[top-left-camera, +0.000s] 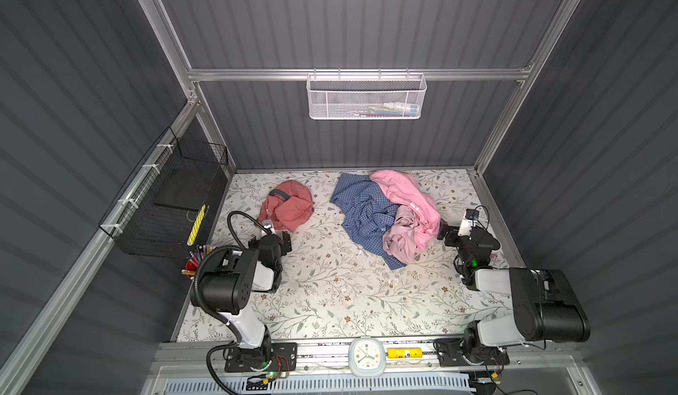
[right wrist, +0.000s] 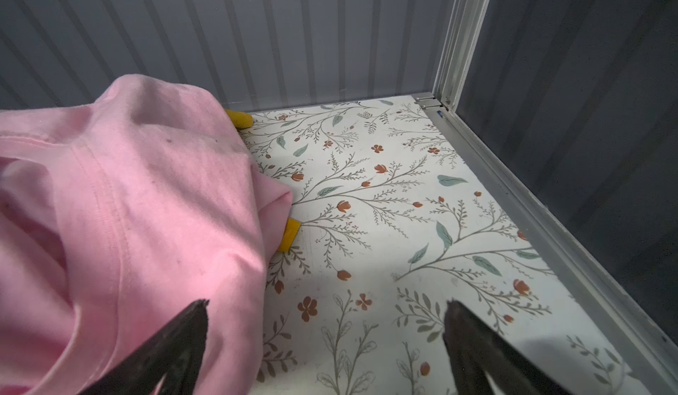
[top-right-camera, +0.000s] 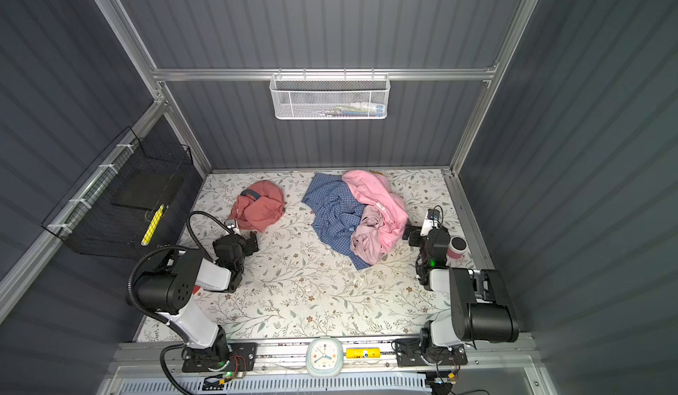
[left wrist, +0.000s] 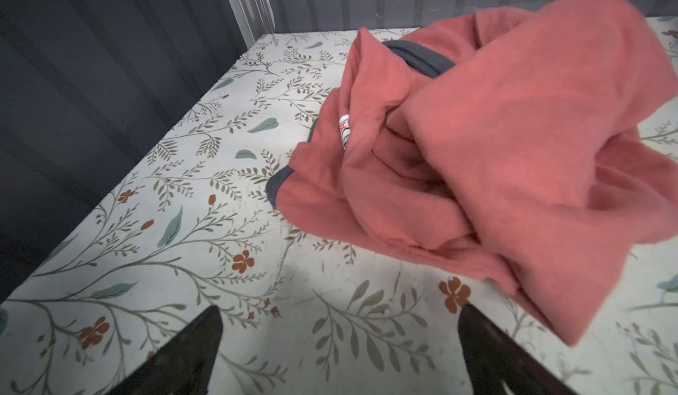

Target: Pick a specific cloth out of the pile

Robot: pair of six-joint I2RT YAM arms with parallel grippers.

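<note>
Cloth — crumpled salmon (grey neck band) — lies alone; left gripper gapes wide, empty.

Both top views look steeply down from high above the near edge, taking in the whole counter and back wall; they share nearly everything, shifted slightly sideways. The left wrist view sits low and close, looking past its jaws across the counter at the cloth. The right wrist view, equally close, faces the pink garment edging the pile and a far corner.
</note>
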